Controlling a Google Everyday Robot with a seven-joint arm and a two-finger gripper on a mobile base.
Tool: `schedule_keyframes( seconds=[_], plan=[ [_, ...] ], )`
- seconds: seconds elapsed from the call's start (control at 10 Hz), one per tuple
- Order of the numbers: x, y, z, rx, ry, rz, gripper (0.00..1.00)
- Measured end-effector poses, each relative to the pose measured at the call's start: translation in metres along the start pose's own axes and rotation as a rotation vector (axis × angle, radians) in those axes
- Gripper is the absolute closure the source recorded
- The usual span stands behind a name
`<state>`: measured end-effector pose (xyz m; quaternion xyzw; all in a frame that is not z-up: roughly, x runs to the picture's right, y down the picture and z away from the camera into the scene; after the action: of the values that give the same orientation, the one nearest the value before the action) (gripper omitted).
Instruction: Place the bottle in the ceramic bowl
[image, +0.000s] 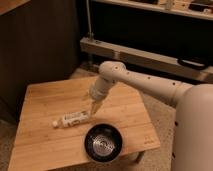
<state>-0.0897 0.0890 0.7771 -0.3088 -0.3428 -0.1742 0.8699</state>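
Note:
The small white bottle (72, 118) lies on its side on the wooden table (45, 100), cap toward the left. The black glossy bowl (103, 142) with a silvery centre stands near the table's front edge, just right of and in front of the bottle. My gripper (92, 111) points down at the end of the white arm, right at the bottle's right end and just behind the bowl.
The table's front edge runs close under the bowl, with speckled floor (162, 120) to the right. A metal rack rail (150, 57) and dark shelving stand behind the table. My white arm (150, 87) reaches in from the right.

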Motion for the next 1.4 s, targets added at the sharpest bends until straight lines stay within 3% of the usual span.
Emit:
schedule_keyframes(
  seconds=[0.3, 0.8, 1.1, 1.4],
  plan=[
    [0.016, 0.009, 0.017, -0.038, 0.045, 0.043, 0.35],
    [0.016, 0.01, 0.019, -0.04, 0.045, 0.044, 0.35],
    [0.017, 0.012, 0.032, -0.062, -0.017, 0.033, 0.35],
    [0.03, 0.022, 0.07, -0.1, -0.068, 0.048, 0.35]
  ],
)
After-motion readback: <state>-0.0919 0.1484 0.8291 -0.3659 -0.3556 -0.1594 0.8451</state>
